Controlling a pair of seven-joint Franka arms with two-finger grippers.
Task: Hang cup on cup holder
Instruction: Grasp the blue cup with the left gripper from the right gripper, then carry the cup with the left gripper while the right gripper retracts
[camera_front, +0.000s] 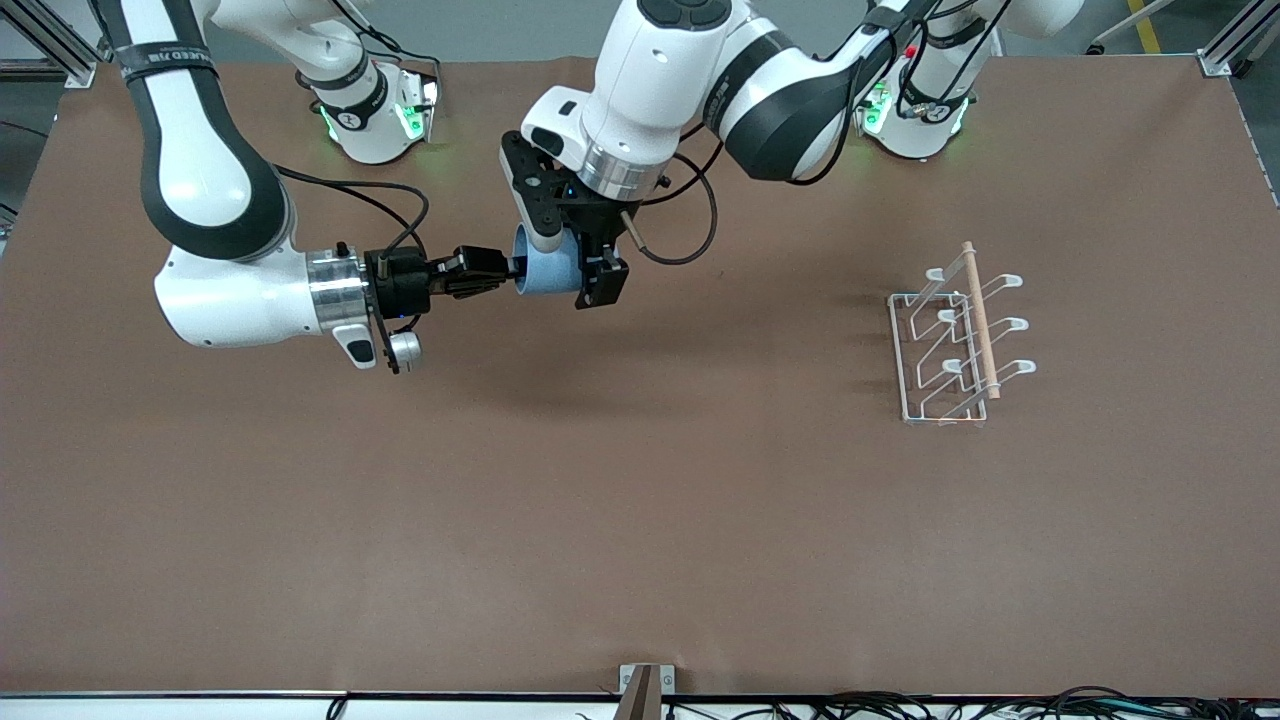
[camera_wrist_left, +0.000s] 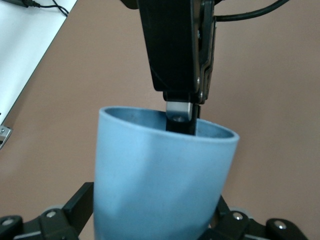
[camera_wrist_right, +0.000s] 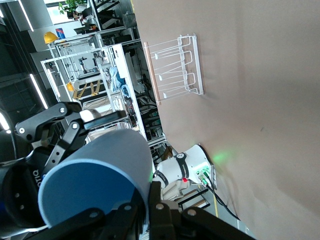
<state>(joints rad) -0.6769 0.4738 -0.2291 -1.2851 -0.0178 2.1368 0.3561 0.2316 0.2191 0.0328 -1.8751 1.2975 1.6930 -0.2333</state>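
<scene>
While the right claw pinches the cup rim midair, the left claw straddles it unclosed

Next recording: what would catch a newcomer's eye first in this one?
The light-blue cup, lying sideways in the air above the bare brown table, caught between both arms: the right hand pinches its rim wall while the left hand straddles its body. Next, the white wire cup holder with its wooden dowel stands alone toward the left arm's end of the table, with nothing hung on it.
</scene>
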